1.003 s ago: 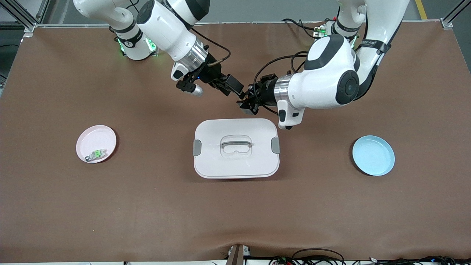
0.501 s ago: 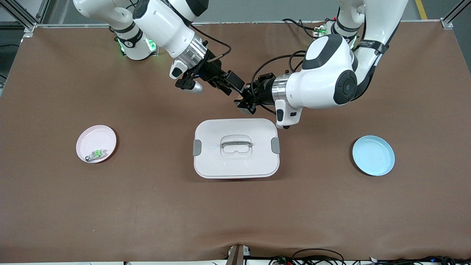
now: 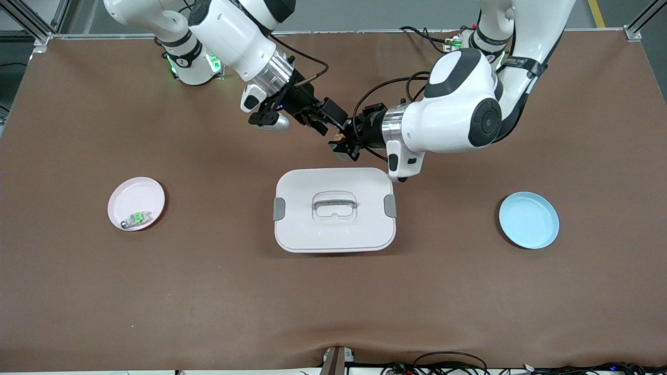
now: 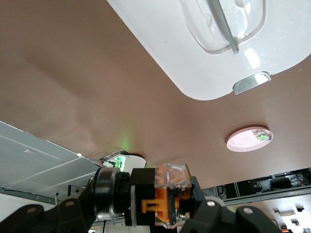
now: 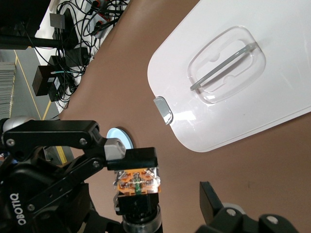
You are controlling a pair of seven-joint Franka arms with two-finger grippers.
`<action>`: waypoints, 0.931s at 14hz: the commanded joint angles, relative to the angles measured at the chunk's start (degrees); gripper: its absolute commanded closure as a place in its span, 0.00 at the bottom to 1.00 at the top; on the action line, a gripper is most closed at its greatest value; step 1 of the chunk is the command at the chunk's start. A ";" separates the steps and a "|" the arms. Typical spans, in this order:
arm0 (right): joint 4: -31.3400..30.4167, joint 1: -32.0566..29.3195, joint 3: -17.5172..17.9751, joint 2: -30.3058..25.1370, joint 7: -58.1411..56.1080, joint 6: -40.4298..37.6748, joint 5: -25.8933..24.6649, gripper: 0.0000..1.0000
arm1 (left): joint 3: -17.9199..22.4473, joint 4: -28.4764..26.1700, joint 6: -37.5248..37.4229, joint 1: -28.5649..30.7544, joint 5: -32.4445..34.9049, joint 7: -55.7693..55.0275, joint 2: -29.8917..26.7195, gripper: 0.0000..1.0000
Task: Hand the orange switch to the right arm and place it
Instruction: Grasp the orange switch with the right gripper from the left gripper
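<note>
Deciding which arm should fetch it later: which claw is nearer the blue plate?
Left. The left claw hangs over the table just past the white lid's edge toward the arms' bases; the right claw meets it there, slightly farther from the blue plate.

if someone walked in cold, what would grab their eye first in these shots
The two grippers meeting in mid-air above the table, just past the edge of the white lidded box toward the arms' bases: the left gripper holds the orange switch, with the right gripper open around it. Next, the plates: a pink one with a small clear-and-green component at the right arm's end, a blue one at the left arm's.
</note>
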 commanded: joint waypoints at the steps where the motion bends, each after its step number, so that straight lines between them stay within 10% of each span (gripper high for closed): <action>1: 1.34 0.64 -0.40 0.72 -0.76 0.34 0.11 0.00 | -0.03 1.11 1.26 -1.46 -0.96 -0.84 0.82 1.00; 13: 1.61 1.26 -0.40 2.66 -0.85 0.26 0.11 0.00 | -0.03 1.11 1.26 -1.46 -1.05 -0.93 0.99 1.00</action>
